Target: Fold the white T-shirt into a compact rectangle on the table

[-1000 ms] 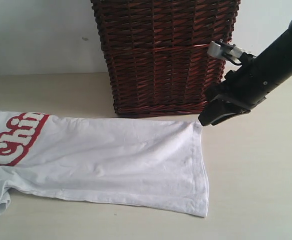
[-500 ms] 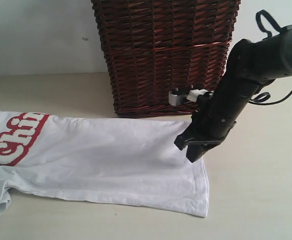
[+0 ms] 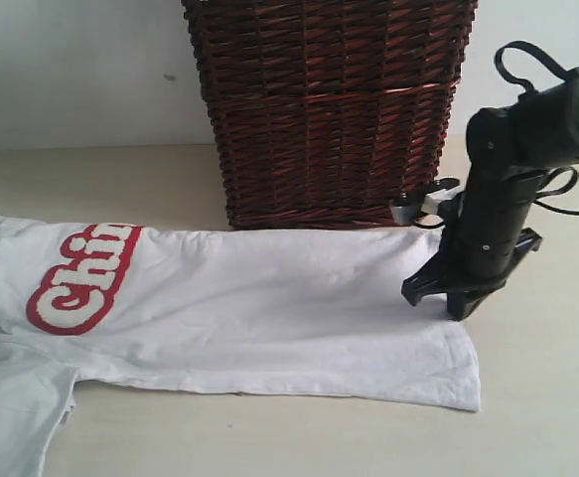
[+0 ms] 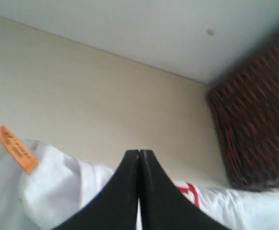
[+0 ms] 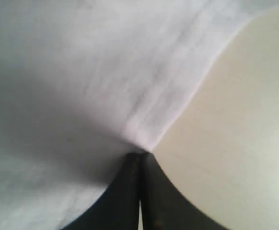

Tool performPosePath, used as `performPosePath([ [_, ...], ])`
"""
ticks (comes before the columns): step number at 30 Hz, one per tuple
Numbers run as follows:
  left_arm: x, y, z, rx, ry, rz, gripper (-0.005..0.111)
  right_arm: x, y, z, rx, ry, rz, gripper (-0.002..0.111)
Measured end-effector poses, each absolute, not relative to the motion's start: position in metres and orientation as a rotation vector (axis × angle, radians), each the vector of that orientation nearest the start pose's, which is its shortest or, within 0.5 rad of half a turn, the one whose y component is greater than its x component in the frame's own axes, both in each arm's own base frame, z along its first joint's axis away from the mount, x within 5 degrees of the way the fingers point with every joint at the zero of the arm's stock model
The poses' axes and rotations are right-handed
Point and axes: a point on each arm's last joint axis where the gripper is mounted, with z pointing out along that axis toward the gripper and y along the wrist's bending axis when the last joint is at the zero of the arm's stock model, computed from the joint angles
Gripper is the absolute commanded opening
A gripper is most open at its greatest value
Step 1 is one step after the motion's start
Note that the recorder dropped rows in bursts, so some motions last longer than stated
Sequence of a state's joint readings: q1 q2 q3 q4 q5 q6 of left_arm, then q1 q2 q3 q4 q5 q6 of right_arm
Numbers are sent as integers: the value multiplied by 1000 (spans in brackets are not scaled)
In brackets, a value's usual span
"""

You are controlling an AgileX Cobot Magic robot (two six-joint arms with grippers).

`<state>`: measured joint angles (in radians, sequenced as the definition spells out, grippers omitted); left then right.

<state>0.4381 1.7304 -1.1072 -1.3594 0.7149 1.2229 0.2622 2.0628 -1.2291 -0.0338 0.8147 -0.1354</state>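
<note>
1 white T-shirt (image 3: 249, 308) is laid flat on table (image 3: 547, 397), hem at 4 o'clock | right gripper (image 3: 436, 301) is clamped on hem | left gripper (image 4: 139, 154) is closed, grasp unclear | 1 basket (image 3: 329, 109) at 12 o'clock | bare table at 3 o'clock

Soft even light, exterior sharp; 2 wrist views blurred, white T-shirt (image 5: 82, 72) shadowed.

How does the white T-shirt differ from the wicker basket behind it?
The white T-shirt lies flat and spread out; the wicker basket stands upright. The T-shirt is white cloth with red lettering; the basket is dark brown weave. Both rest on the table.
</note>
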Motion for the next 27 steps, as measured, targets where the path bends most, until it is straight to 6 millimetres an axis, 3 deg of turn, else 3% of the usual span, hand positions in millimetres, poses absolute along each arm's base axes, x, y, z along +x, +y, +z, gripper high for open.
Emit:
performPosePath([
  [2,336,75,237,-63,2183,-640,0,354,82,108,-577,3027,-36,0],
  [5,294,22,218,285,2358,-628,0,335,88,110,-590,2987,44,0],
  [8,270,-7,217,526,2468,-559,0,315,99,114,-621,2966,121,0],
  [10,247,-31,214,759,2553,-501,0,298,105,126,-631,2909,159,0],
  [13,228,-52,202,939,2665,-477,6,288,105,140,-610,2834,176,0],
  [15,216,-58,193,990,2755,-425,17,283,104,147,-585,2800,188,0],
  [20,198,-61,179,1016,2876,-363,69,280,103,157,-560,2747,196,0],
  [21,195,-60,176,1003,2899,-363,74,280,103,159,-558,2739,196,0],
  [27,179,-52,151,981,2904,-277,74,280,103,160,-547,2728,205,0],
])
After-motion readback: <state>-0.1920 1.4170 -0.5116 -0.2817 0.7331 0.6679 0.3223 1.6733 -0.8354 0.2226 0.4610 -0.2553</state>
